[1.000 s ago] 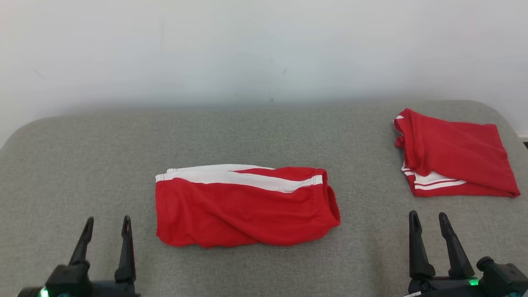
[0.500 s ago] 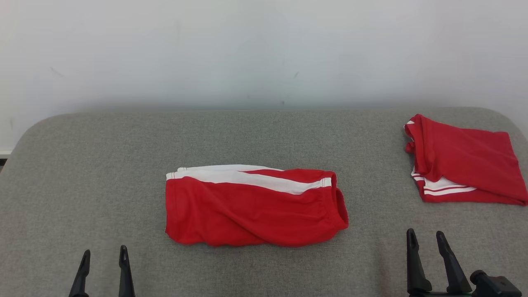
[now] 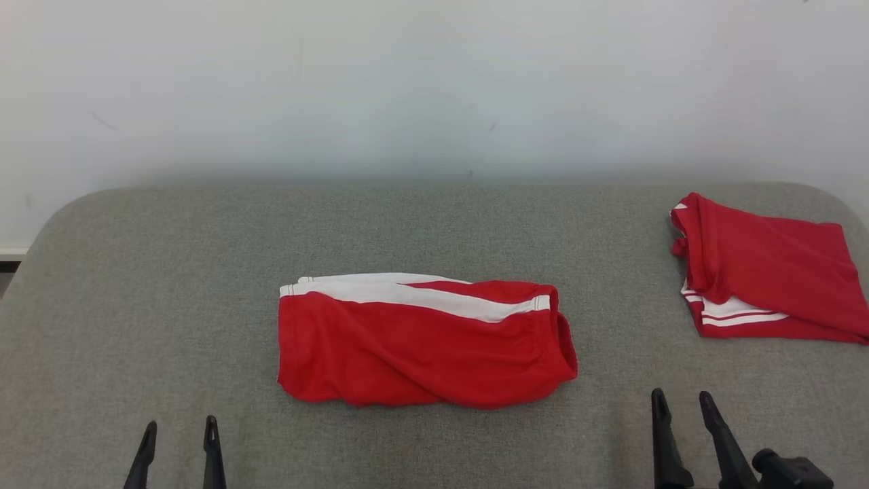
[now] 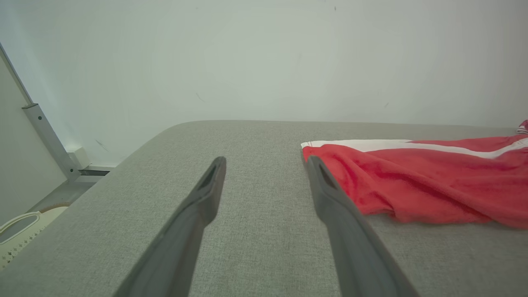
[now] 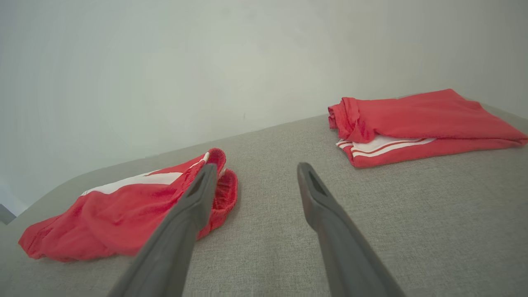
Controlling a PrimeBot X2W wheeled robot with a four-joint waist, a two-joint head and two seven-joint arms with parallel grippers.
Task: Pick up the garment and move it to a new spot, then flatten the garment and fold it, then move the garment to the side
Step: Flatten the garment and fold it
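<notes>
The folded shorts [image 3: 421, 346] are lying crosswise ahead, between the left gripper [image 3: 180, 422] and right gripper [image 3: 680, 394], both standing open and empty.

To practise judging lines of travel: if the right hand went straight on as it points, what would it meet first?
Likely the off-white wall, passing between the shorts and the folded garment; depth unclear.

Colours you're looking at: red, white, grey.
You've got the centre garment [image 3: 421, 346] in solid red with a broad white stripe; the folded garment [image 3: 767, 265] is red with thin white stripes. The worktop [image 3: 170, 285] is flecked grey weave and the wall [image 3: 407, 81] plain off-white. The left gripper [image 3: 180, 422] and right gripper [image 3: 680, 394] have black jaws.
</notes>
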